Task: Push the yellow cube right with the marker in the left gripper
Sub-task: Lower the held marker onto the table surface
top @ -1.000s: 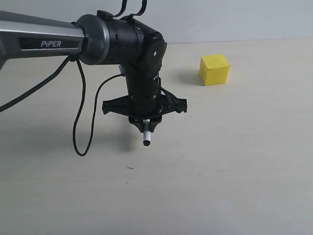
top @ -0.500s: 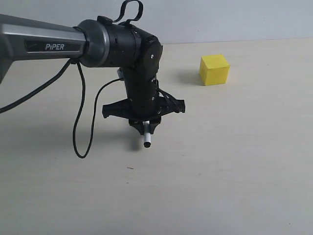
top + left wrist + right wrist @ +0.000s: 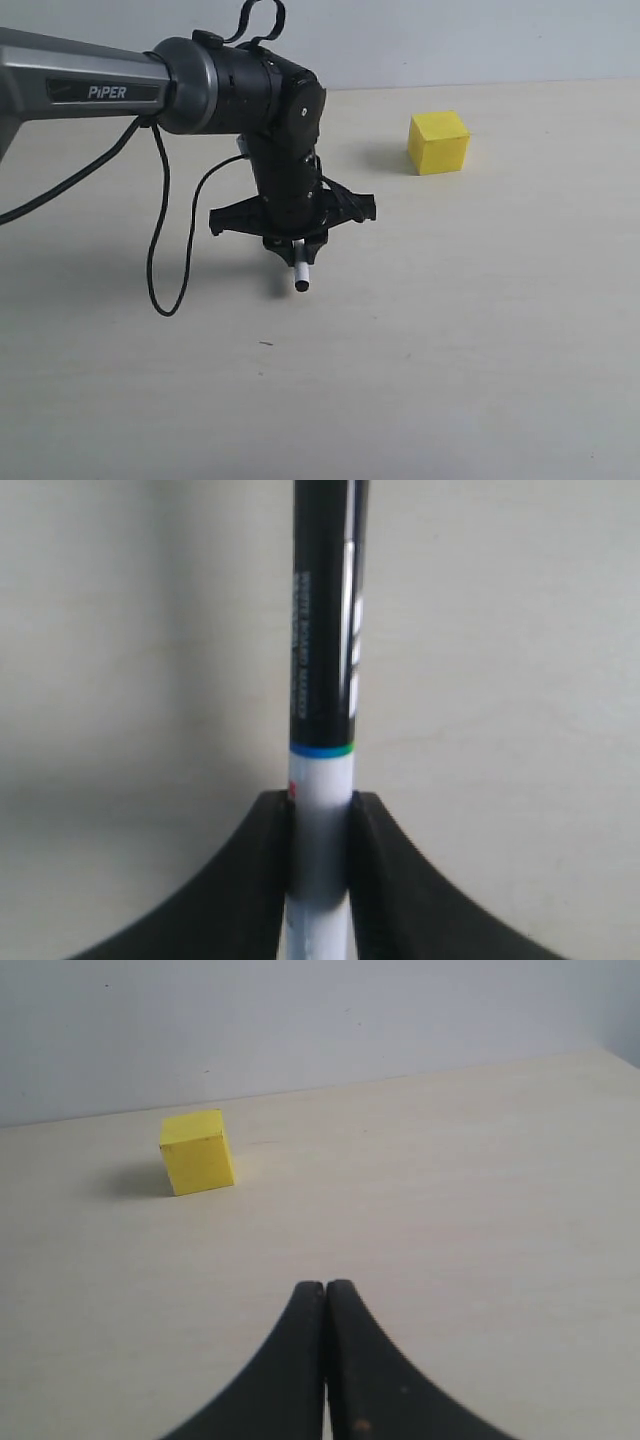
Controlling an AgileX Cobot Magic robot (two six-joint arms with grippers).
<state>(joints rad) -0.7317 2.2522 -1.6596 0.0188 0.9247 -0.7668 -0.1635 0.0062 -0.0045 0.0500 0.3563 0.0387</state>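
The yellow cube (image 3: 438,142) rests on the pale table at the back right; the right wrist view shows the same cube (image 3: 197,1151) ahead of the jaws. My left gripper (image 3: 296,250) hangs from the dark PiPER arm at centre left, pointing down, shut on the marker (image 3: 300,270), whose white end pokes out below the fingers just above the table. In the left wrist view the marker (image 3: 325,680) stands clamped between the two black fingers (image 3: 250,880). The cube lies well to the right of and behind the marker, apart from it. My right gripper (image 3: 325,1288) is shut and holds nothing.
A black cable (image 3: 160,240) loops down from the left arm to the left of the gripper. The light wooden table (image 3: 450,350) stretches around, with a pale wall (image 3: 450,40) behind it.
The left arm has shifted slightly back with the marker still gripped. The cube has not moved.
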